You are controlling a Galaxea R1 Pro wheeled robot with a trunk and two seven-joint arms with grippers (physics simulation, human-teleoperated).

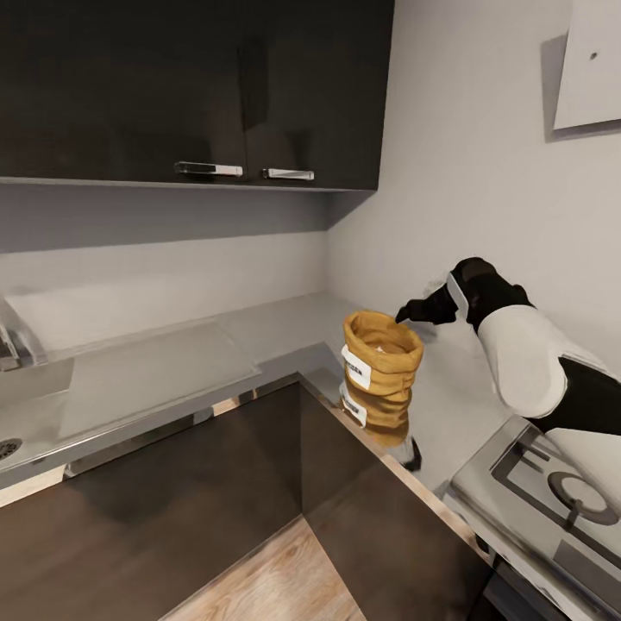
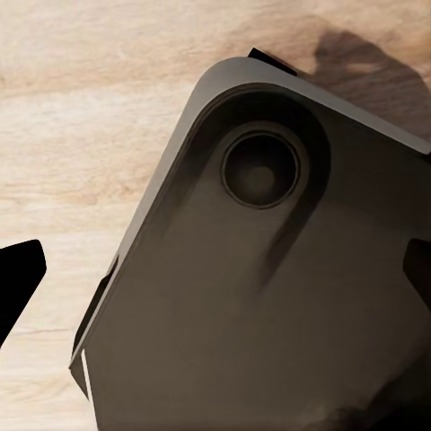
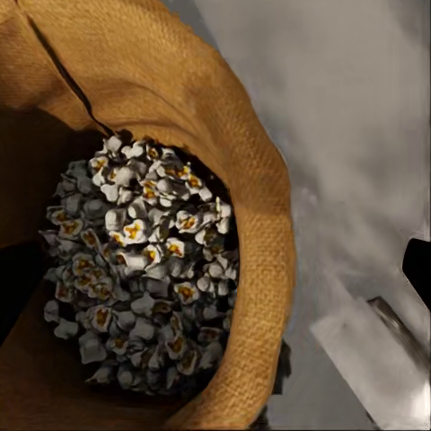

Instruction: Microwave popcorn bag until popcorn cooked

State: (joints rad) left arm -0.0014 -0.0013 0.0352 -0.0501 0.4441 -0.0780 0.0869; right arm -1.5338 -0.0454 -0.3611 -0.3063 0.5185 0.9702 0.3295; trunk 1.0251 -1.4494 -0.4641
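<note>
We are in a kitchen in a home. We see dark wall cupboards (image 1: 194, 90) with shiny silver handles (image 1: 209, 169) up high. Under them runs a smooth grey worktop (image 1: 155, 366) that bends round the corner over dark cabinet fronts (image 1: 172, 500). At one end we see a steel sink (image 1: 21, 405) with a round drain. At the other end sits a silver stove top (image 1: 552, 496) with a dark burner ring. The floor is pale wood (image 1: 276, 578).
</note>
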